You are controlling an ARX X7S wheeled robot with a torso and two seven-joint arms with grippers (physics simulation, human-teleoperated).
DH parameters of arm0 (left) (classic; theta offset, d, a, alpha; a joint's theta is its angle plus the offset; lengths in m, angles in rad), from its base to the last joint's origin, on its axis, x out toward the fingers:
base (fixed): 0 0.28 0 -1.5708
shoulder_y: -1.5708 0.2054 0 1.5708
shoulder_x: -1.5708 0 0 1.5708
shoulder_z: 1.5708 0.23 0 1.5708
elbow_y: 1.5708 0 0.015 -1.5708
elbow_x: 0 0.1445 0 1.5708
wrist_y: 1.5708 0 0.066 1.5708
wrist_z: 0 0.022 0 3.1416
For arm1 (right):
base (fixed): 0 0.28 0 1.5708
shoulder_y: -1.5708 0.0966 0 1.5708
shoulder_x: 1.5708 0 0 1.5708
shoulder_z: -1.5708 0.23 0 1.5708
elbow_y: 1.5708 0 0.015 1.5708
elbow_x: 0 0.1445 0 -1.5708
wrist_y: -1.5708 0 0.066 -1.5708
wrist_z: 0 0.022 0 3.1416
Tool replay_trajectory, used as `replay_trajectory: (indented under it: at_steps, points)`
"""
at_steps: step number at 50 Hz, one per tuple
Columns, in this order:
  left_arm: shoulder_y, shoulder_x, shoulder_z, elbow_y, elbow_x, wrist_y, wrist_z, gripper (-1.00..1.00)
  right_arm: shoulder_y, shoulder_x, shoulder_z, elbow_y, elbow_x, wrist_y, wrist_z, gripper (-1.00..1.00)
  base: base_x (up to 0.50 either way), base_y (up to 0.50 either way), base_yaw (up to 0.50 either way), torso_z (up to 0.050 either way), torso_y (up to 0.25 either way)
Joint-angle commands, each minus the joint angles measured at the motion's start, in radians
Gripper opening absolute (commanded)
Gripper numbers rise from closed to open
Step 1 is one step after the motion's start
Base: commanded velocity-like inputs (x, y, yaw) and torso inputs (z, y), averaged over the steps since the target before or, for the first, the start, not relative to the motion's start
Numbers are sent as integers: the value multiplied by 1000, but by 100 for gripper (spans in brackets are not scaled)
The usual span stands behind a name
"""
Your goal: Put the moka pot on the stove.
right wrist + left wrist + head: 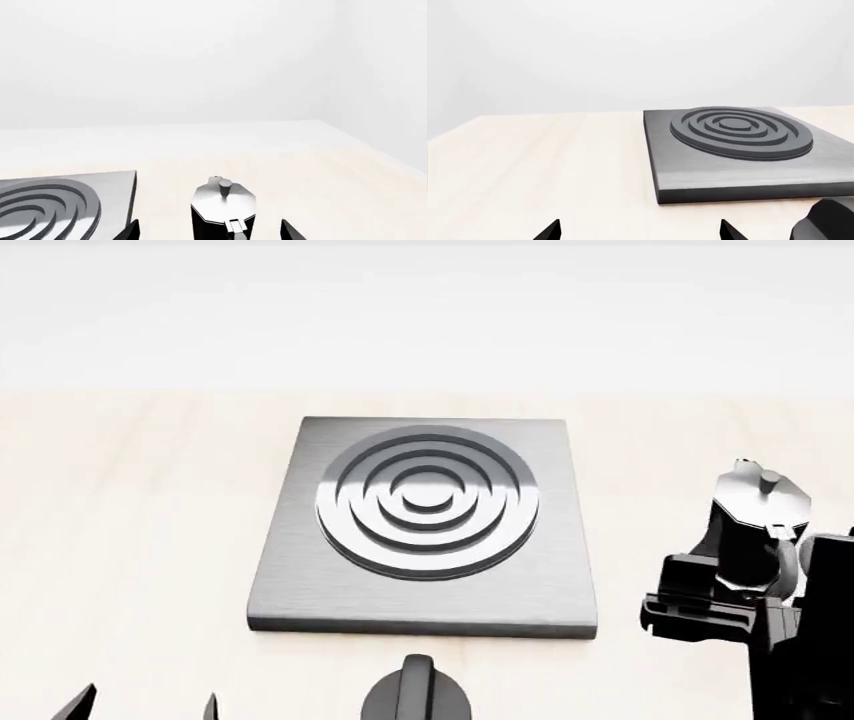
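A pale wood table (134,540) carries everything. The stove (427,530), a flat square of brushed grey metal with raised concentric rings at its centre, lies flat on the table near its middle. To the stove's right, apart from its edge, the moka pot (750,525) stands upright, its silvery lid and knob on top. Just in front of the stove's near edge sits a squat black dial knob (416,695). The tabletop runs back to a plain white wall.
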Motion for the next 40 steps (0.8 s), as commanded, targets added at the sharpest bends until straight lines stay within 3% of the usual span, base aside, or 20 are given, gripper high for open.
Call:
replay_trajectory:
  at_steps: [1,40]
  points:
    - [14,-13,0,37,-5,0,-12,100,24,13,71,98,59,-6,-53,100,0,0,0,0,0]
    - [11,-40,18,53,-28,-9,-33,100,102,43,80,432,94,-104,-129,100,0,0,0,0,0]
